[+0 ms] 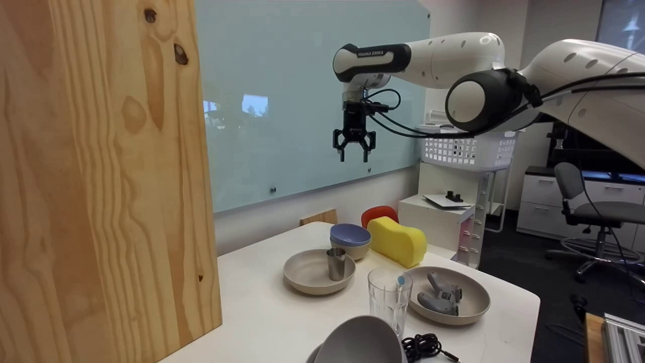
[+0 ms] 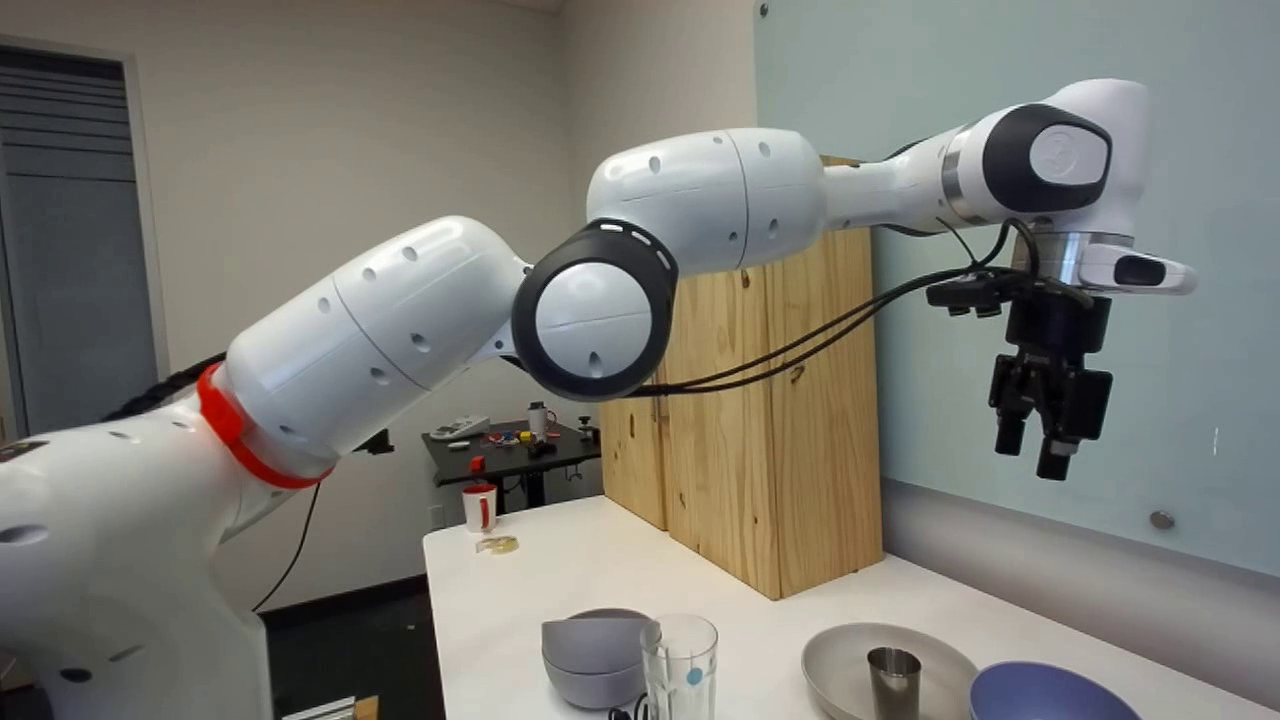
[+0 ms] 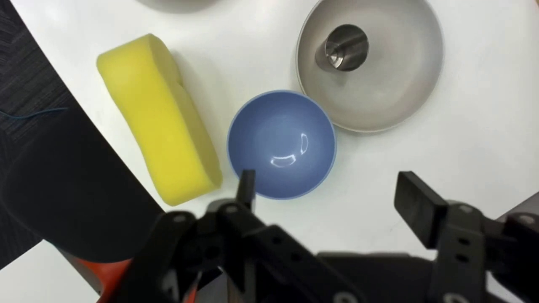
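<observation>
- The tool (image 1: 353, 158) hangs released, holding nothing, high over the tabletop (image 1: 252, 297); no lift is under way.
- In the wrist view, the blue bowl (image 3: 282, 139), already stacked on a paler bowl (image 1: 357, 251), lies at the tool's eleven o'clock.
- The metal cup (image 3: 349, 47) stands inside the shallow dish (image 3: 391, 84).

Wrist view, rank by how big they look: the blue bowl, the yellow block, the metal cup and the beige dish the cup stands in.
1. Beige dish, cut by the frame's top edge
2. Yellow block and blue bowl: too close to rank; block longer, bowl broader
3. Metal cup
</observation>
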Controlling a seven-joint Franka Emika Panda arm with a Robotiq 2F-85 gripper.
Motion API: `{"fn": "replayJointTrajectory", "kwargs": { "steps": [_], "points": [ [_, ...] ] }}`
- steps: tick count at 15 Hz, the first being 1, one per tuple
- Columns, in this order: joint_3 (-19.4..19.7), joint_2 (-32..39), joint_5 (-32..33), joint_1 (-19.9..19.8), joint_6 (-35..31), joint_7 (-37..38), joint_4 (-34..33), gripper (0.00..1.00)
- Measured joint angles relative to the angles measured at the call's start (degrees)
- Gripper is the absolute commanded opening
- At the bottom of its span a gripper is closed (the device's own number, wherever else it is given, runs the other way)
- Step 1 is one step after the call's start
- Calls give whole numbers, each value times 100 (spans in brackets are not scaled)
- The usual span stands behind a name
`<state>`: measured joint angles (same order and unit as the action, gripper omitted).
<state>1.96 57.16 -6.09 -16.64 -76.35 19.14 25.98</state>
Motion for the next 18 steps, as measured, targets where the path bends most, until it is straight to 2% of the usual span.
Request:
{"fn": "replayJointTrajectory", "kwargs": {
  "steps": [1,2,5,9,10,18],
  "points": [
    [-23,-21,-6,56,62,53,0,64],
    [-28,-41,-8,127,93,116,0,57],
    [-37,-89,-10,343,173,340,0,31],
    [-115,-127,-81,496,217,607,0,2],
    [-132,-137,-114,516,234,681,0,0],
    [-261,-200,-366,654,157,1160,0,0]
  ]
}}
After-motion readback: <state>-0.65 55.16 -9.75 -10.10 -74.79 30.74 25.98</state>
